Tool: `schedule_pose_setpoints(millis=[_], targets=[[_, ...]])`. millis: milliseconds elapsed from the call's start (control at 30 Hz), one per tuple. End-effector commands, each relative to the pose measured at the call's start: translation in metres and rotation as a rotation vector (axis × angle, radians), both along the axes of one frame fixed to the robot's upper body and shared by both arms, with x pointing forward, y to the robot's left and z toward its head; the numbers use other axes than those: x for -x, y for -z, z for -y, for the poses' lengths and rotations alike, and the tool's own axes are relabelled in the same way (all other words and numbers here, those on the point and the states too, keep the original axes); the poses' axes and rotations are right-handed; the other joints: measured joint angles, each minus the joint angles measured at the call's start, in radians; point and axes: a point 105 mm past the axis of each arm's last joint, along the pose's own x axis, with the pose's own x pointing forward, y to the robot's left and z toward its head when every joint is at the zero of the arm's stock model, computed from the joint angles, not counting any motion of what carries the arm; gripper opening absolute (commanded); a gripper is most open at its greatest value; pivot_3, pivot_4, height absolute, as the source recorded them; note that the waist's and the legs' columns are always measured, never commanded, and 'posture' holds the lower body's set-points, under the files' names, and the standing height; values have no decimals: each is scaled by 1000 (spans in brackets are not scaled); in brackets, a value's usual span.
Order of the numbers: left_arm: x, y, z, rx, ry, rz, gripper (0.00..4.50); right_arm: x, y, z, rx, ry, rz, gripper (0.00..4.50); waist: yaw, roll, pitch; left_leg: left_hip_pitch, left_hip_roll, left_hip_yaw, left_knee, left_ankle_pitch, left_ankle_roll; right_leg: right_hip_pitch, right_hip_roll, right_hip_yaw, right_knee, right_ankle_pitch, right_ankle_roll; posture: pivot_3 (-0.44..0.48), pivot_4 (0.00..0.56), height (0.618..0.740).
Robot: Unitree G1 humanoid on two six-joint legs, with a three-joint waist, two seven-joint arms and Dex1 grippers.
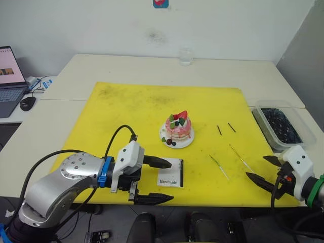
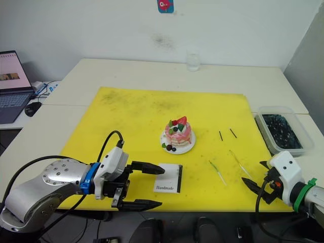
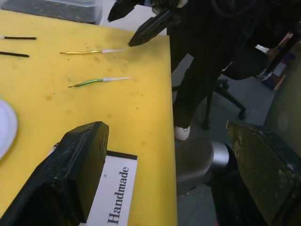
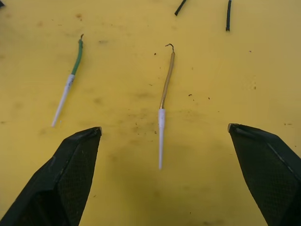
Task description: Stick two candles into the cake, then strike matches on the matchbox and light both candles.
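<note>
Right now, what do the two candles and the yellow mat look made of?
Candles: likely wax, one gold and one green, each with a slim white holder tip, probably plastic, and a curled dark wick; slightly bent. Yellow mat: matte flexible sheet, maybe rubber or plastic; scuffed with dark smudges and no glare.

The one readable text is the word "Handmade", printed in black script on the white top face of the matchbox (image 2: 168, 184), which lies flat just in front of the cake (image 2: 179, 131), on the side nearer the robot. In the left wrist view the same word runs along the box's white face beside its black edge strip.
</note>
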Motion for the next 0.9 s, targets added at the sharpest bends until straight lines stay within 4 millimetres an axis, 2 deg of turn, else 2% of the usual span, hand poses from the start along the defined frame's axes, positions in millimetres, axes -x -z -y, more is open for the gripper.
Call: schedule_pose_setpoints(millis=[33,267,300,400,700,733,900], targets=[[1,-7,5,14,21,39,4452,-5,1,1,17,15,23,4500,0,0,0,0,0,0,0,0,0,0,0,0,0,0,0,0,150,740],[-1,-8,6,19,22,43,4452,-10,13,5,21,51,7,4500,0,0,0,0,0,0,0,0,0,0,1,0,0,1,1,0,150,740],[-2,-8,6,19,19,46,4488,-10,15,4,20,50,1,4333,0,0,0,0,0,0,0,0,0,0,1,0,0,1,1,0,150,740],[-2,-7,5,20,11,46,4500,-10,16,-3,12,38,-7,3629,0,0,0,0,0,0,0,0,0,0,1,0,0,1,1,0,150,740],[-1,-4,3,25,-14,35,4500,-8,21,-8,-7,23,-52,225,0,0,0,0,0,0,0,0,0,0,1,0,0,1,1,0,150,740],[-1,-4,3,26,-18,33,4500,-8,21,-7,-11,24,-54,52,0,0,0,0,0,0,0,0,0,0,1,0,0,1,1,0,150,740],[-3,-2,0,39,-59,13,4500,-5,17,-3,-26,22,-53,52,0,0,0,0,0,0,0,0,0,0,1,0,0,0,0,0,150,740]])
